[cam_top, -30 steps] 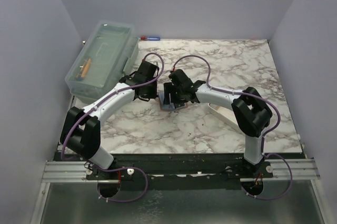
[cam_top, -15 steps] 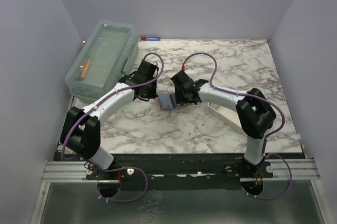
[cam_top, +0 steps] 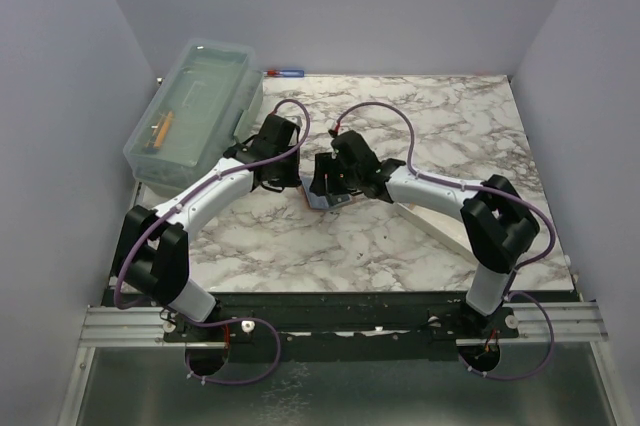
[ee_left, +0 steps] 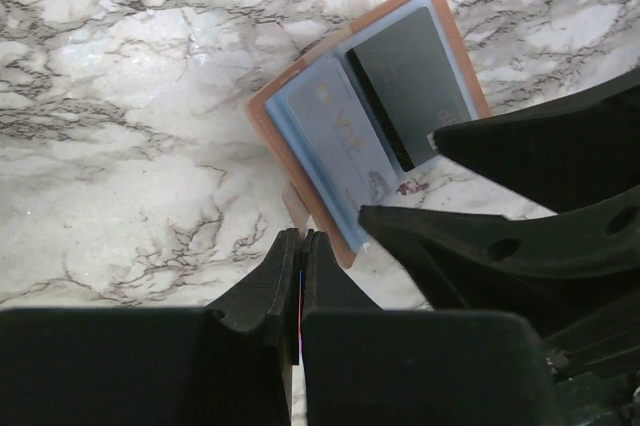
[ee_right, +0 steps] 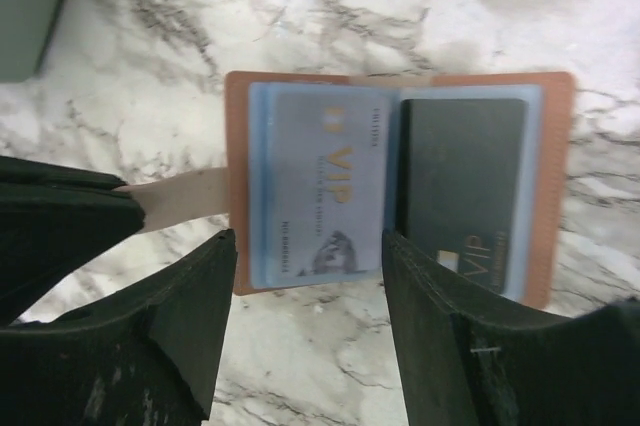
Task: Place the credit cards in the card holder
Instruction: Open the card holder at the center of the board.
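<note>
The card holder (ee_right: 236, 146), a reddish-brown wallet, is held open above the marble; it also shows in the left wrist view (ee_left: 275, 111) and the top view (cam_top: 322, 201). A light blue card (ee_right: 315, 181) sits in its left pocket and a dark card (ee_right: 465, 176) in its right pocket. The tan-gold card is out of view. My left gripper (ee_left: 300, 238) is shut on the holder's tan strap (ee_right: 175, 198) at its left edge. My right gripper (ee_right: 310, 316) is open, its fingers (ee_right: 190, 316) spread just above the holder's near edge, over the blue card's side.
A clear lidded box (cam_top: 195, 111) stands at the back left. A long white tray (cam_top: 432, 218) lies under the right forearm. A red and blue pen (cam_top: 283, 73) lies at the table's back edge.
My right gripper drew back to the right, uncovering the holder, then came back left over it. The left gripper has kept its hold on the strap.
</note>
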You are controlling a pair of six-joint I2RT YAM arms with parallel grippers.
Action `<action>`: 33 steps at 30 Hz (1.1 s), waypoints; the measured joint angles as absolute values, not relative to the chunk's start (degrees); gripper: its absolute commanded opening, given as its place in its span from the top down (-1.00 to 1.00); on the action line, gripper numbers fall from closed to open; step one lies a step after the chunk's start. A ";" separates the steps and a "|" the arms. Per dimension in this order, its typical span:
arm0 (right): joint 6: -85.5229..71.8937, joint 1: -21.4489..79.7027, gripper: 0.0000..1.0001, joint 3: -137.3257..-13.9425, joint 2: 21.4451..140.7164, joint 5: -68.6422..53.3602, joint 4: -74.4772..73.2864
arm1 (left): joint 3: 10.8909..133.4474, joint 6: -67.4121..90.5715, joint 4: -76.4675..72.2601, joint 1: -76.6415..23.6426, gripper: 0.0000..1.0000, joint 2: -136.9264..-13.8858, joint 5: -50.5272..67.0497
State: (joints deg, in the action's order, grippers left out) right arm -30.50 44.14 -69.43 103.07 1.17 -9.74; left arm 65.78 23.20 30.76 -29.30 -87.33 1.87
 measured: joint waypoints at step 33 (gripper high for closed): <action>-17.19 41.39 -0.73 -48.51 100.05 -17.04 19.62 | 63.66 29.78 24.91 -21.69 1.00 -87.33 16.60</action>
